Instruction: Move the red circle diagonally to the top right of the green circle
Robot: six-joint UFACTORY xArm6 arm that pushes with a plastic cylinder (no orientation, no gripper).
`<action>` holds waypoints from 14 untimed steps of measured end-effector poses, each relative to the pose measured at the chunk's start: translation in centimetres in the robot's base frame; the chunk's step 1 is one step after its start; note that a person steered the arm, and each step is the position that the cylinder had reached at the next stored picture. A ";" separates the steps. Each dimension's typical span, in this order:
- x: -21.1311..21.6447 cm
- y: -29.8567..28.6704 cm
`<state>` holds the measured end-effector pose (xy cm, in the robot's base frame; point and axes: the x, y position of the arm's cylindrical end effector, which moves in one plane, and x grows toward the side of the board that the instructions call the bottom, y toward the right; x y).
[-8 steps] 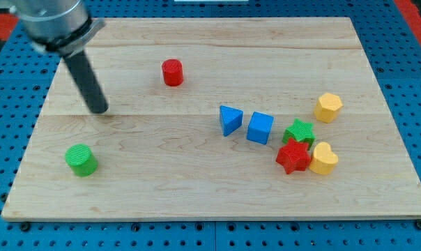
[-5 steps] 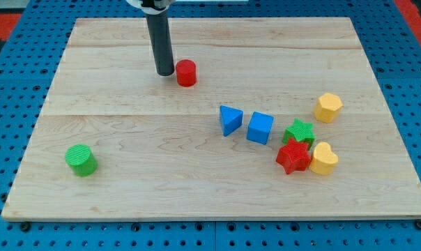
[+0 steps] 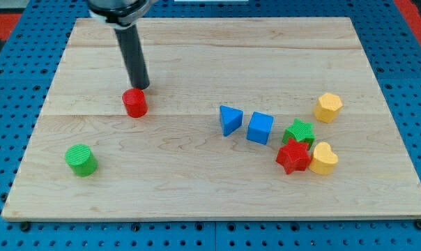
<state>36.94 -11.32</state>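
The red circle point(image 3: 134, 102) stands on the wooden board point(image 3: 196, 181), left of the middle. The green circle point(image 3: 80, 160) stands near the board's lower left, below and to the left of the red circle. My tip point(image 3: 141, 87) is just above the red circle toward the view's top, touching or nearly touching its upper right edge. The dark rod rises from there toward the view's top left.
A blue triangle point(image 3: 229, 119) and a blue cube point(image 3: 260, 128) stand right of the middle. Further right are a green star point(image 3: 299, 131), a red star point(image 3: 293, 156), a yellow heart point(image 3: 325, 159) and a yellow hexagon point(image 3: 328, 107).
The red circle has moved down and to the left, from near the view's top middle toward the green circle. My tip swung from its left side to just above it.
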 end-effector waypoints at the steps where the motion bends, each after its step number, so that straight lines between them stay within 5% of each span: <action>1: -2.6 1.4; 4: 5.6 -6.1; 9: 2.8 -0.1; 12: 8.7 -4.8; 14: 5.9 -2.8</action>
<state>42.81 -14.17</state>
